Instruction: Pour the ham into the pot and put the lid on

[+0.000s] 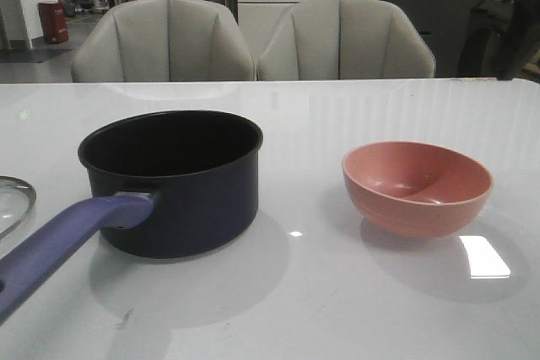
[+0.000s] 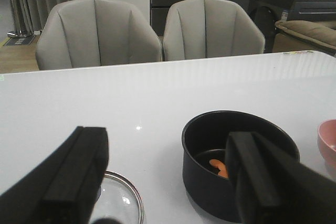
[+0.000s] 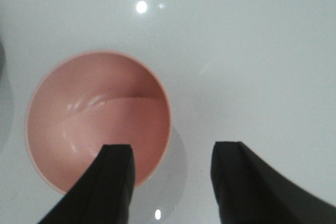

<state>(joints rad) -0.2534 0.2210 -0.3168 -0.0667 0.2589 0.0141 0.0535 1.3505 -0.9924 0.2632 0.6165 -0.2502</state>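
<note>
Now ham (image 2: pixel 219 167) inside pot (image 1: pixel 181 179), lid (image 1: pixel 13 201) left of pot, bowl (image 1: pixel 417 186) right of pot, left end effector (image 2: pixel 168 182) and right end effector (image 3: pixel 170 182) both gaping, holding nothing

No legible text, brand, number or sign in any of my views; the poster on the wall at 10 o'clock is unreadable.

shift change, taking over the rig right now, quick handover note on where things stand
Left end effector: open, holding nothing, above the table between the lid and the pot.
Right end effector: open, holding nothing, over the rim of the pink bowl.
Done: ham is in the pot; the bowl is upright and empty on the table.
Left: lid still lies beside the pot; pick it up and cover the pot.
</note>
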